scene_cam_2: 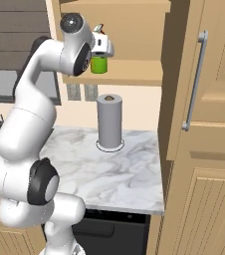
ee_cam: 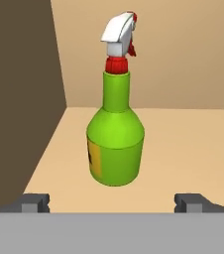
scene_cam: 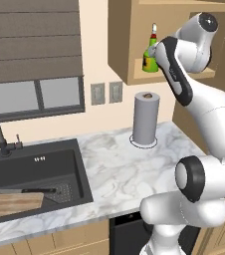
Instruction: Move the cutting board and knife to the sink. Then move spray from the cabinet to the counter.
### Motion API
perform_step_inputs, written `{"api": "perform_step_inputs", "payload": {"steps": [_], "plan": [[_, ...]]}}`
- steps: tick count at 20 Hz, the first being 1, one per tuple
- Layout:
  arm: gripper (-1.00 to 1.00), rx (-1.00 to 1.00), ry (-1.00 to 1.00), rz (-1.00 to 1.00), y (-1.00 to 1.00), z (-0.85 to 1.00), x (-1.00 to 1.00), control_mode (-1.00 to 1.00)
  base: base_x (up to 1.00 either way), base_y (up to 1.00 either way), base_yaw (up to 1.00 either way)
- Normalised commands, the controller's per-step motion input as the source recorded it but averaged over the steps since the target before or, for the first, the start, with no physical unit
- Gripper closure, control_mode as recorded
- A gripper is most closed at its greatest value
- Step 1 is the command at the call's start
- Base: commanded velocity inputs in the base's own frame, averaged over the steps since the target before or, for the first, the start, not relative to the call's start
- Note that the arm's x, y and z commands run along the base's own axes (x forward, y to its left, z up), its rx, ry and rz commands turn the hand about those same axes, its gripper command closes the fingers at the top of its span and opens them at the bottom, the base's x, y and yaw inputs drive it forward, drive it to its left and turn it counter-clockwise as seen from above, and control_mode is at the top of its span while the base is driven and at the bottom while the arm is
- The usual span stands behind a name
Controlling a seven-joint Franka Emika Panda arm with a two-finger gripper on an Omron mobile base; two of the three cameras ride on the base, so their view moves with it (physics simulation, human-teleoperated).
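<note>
A: What is standing at the centre of the frame?
B: The spray (ee_cam: 115,144) is standing upright on the cabinet (ee_cam: 183,144) shelf, its red-and-white top reaching toward the upper middle.
A: And the gripper (ee_cam: 113,202)?
B: Its fingertips (ee_cam: 34,202) are sitting wide apart at the bottom corners, not touching the bottle.

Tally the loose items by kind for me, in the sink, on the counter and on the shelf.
Cutting board, in the sink: 1
Knife, in the sink: 1
Paper towel roll, on the counter: 1
Spray bottle, on the shelf: 1
Total: 4
</note>
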Motion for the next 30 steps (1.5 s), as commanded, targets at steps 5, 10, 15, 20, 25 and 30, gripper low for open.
{"api": "perform_step_inputs", "payload": {"steps": [5, 10, 15, 20, 25, 30], "plan": [[-1.00, 0.00, 0.03, 0.00, 0.00, 0.00, 0.32, -1.00, 0.00, 0.00, 0.00], [-1.00, 0.00, 0.00, 0.00, 0.00, 0.00, 0.39, -1.00, 0.00, 0.00, 0.00], [-1.00, 0.00, 0.00, 0.00, 0.00, 0.00, 0.20, -1.00, 0.00, 0.00, 0.00], [-1.00, 0.00, 0.00, 0.00, 0.00, 0.00, 0.10, -1.00, 0.00, 0.00, 0.00], [-1.00, 0.00, 0.00, 0.00, 0.01, -0.08, 0.11, -1.00, 0.00, 0.00, 0.00], [-1.00, 0.00, 0.02, 0.00, 0.01, -0.03, 0.11, -1.00, 0.00, 0.00, 0.00]]}}
